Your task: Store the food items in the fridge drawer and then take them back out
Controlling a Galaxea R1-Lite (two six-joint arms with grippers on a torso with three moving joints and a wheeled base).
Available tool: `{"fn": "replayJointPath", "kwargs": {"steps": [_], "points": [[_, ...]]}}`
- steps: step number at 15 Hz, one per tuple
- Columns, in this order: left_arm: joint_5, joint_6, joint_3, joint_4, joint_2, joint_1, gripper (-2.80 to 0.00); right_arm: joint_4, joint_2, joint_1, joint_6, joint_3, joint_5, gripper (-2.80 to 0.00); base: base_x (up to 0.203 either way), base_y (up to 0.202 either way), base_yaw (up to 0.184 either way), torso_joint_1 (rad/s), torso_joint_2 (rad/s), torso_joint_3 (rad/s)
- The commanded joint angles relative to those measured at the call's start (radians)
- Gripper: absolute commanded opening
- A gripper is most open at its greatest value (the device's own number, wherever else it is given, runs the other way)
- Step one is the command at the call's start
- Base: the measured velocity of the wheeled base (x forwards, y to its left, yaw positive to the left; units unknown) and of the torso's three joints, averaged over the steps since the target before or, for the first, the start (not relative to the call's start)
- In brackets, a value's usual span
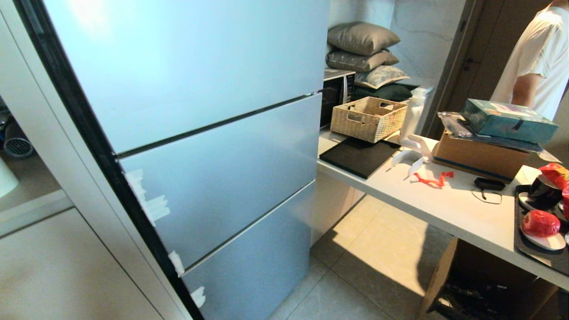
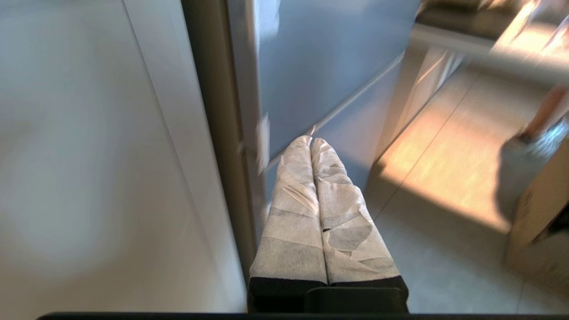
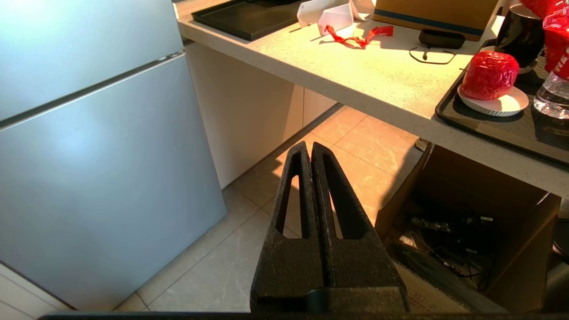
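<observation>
Facing a Closed Fridge, Fruit Waiting on the Counter

Sitting on a small white plate (image 1: 550, 242), one red food item (image 1: 540, 223) showed a round, slightly wrinkled, glossy skin; in the right wrist view it looked as if wrapped in film. The plate rested in a black tray (image 1: 524, 249) at the near right end of the pale counter (image 1: 444, 209), well apart from the fridge (image 1: 200, 133). A dark mug (image 1: 543, 193) and a red packet (image 1: 555, 173) shared that tray, and a clear bottle (image 3: 551, 95) stood just beside the plate. A second red piece could not be made out.

The fridge's pale-blue glossy fronts were all shut, so its drawer was hidden. Strips of white tape (image 1: 146, 200) clung to the fronts' left edge.

Farther along the counter stood a woven basket (image 1: 369, 118), whose contents could not be told, beside a flat black tray (image 1: 358, 156) and a white bottle (image 1: 413, 113). A cardboard box (image 1: 478, 155) carried a teal box (image 1: 506, 120) on top. Under the counter an open carton (image 3: 466, 222) held dark cables. A person in a white shirt (image 1: 540, 53) stood at the far right.

Both arms were out of the head view. The left gripper (image 2: 311, 141), its fingers (image 2: 293, 213) wrapped in pale tape, was pressed closed and empty near the fridge's lower seam. The right gripper (image 3: 310, 146) hung over the floor tiles, its black fingers (image 3: 342, 213) together, holding nothing.
</observation>
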Motion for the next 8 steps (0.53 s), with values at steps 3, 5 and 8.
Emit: {"fn": "replayJointPath", "kwargs": {"steps": [3, 5, 8], "points": [[-0.047, -0.158, -0.237, -0.016, 0.230, -0.012, -2.80, 0.000, 0.001, 0.000, 0.000, 0.000, 0.000, -2.80, 0.000, 0.000, 0.000, 0.000, 0.00, 0.000], [-0.084, -0.319, -0.282, -0.041, 0.431, -0.034, -2.80, 0.000, 0.001, 0.000, 0.000, 0.000, 0.000, -2.80, 0.000, 0.000, 0.000, 0.000, 0.00, 0.000], [-0.107, -0.605, -0.306, -0.195, 0.762, -0.047, -2.80, 0.000, 0.001, 0.000, 0.000, 0.000, 0.000, -2.80, 0.000, 0.000, 0.000, 0.000, 0.00, 0.000]]}}
